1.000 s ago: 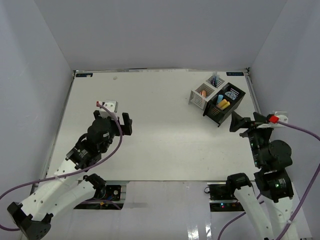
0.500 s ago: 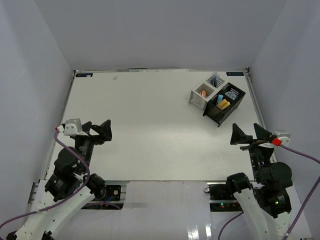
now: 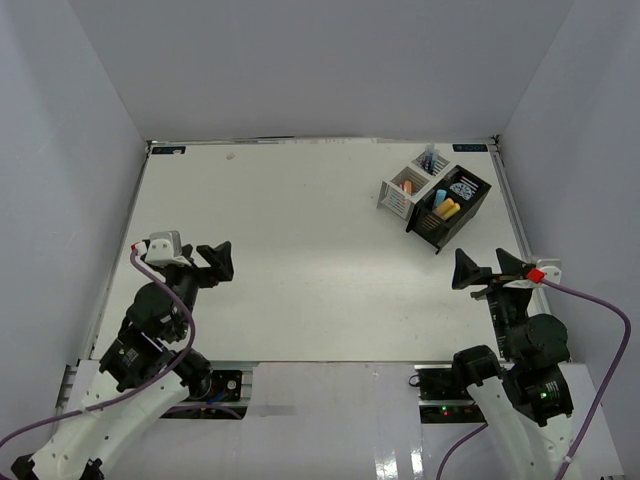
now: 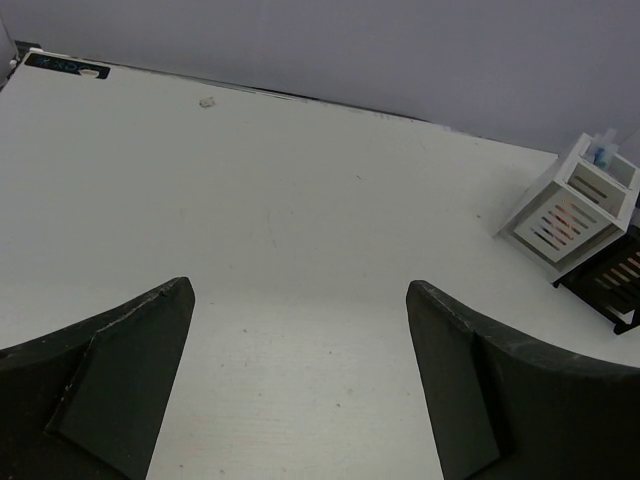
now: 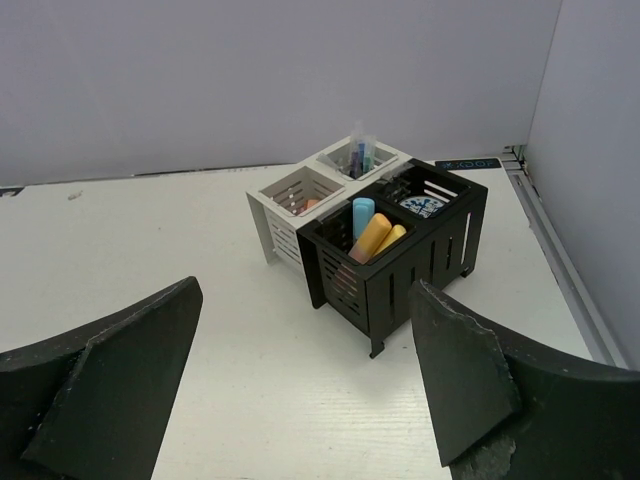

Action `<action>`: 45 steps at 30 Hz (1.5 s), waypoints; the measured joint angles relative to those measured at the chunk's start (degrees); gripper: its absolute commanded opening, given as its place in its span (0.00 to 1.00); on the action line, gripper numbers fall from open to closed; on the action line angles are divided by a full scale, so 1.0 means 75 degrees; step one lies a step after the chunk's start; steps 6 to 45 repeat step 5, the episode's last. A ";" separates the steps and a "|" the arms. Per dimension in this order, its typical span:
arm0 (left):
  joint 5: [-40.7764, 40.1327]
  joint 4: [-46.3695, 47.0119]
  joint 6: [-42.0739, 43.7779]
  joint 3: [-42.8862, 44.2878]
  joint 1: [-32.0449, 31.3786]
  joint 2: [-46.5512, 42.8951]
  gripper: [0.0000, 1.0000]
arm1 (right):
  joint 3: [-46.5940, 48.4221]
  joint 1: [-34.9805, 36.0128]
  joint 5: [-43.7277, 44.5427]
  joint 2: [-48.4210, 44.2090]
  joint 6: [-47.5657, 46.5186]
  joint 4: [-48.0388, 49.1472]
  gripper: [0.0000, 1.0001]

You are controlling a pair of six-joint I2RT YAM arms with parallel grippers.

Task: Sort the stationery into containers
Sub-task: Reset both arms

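A white tabletop (image 3: 300, 240) walled on three sides lies mostly bare from above, with open room across its left and near stretches. The left arm (image 3: 150, 320) sits at the near left and the right arm (image 3: 525, 340) at the near right. Each holds its jaws wide apart, gripping nothing, well short of the boxes.

A black box (image 5: 400, 290) and a white box (image 5: 280, 235) stand touching side by side in the far right corner, near the right edge and skewed to it. The left wrist view catches only the white box's slatted side and a sliver of the black one.

Only the right wrist view shows the contents side-on. A blue marker (image 5: 362, 215) stands nearly upright and two orange-yellow markers (image 5: 378, 236) lean beside it in the black box's near compartment. A blue-white roll (image 5: 420, 205) lies in the compartment behind. Thin pens (image 5: 358, 155) stand on end in the white box's far compartment.
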 measured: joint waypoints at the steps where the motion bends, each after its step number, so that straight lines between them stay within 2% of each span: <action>1: 0.0003 -0.0023 0.0000 0.0000 0.0000 0.0009 0.98 | 0.0000 0.0000 0.0000 0.0000 0.0000 0.0000 0.90; 45: 0.0055 -0.0050 -0.0009 0.0000 0.0000 0.0012 0.98 | 0.0000 0.0000 0.0000 0.0000 0.0000 0.0000 0.90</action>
